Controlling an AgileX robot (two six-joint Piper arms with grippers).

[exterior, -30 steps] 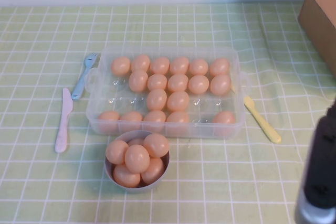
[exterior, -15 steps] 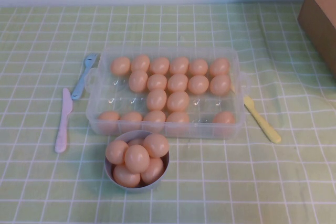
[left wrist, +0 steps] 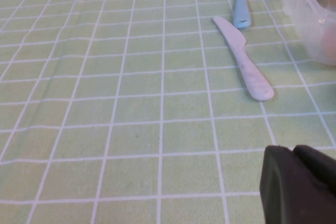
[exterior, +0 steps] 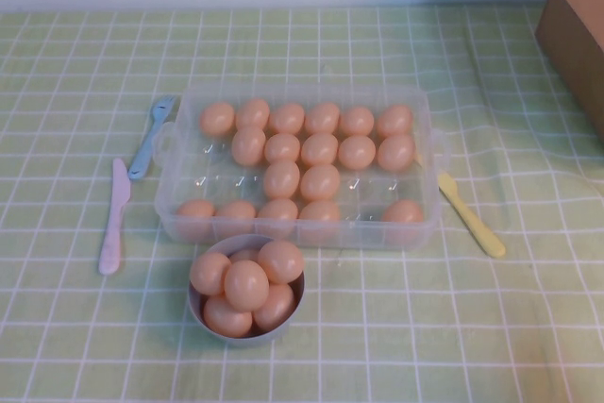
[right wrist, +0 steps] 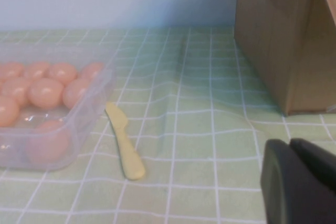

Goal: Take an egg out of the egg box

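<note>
On the green checked cloth (exterior: 75, 63), going left to right, a pink knife (exterior: 113, 217) and a blue fork (exterior: 150, 136) lie just left of the egg box (exterior: 427, 224), whose cups hold many peach eggs, among them the egg (exterior: 320, 182) near the middle. A grey bowl (exterior: 196, 310) heaped with eggs touches the box's near wall, a yellow knife (exterior: 470, 213) lies just right of it, and a cardboard box (exterior: 573, 25) stands at far right. Neither arm shows from above; the left gripper (left wrist: 299, 187) and right gripper (right wrist: 299, 187) appear only as dark corners in their wrist views, too little to tell their opening, each low over bare cloth beside the box.
</note>
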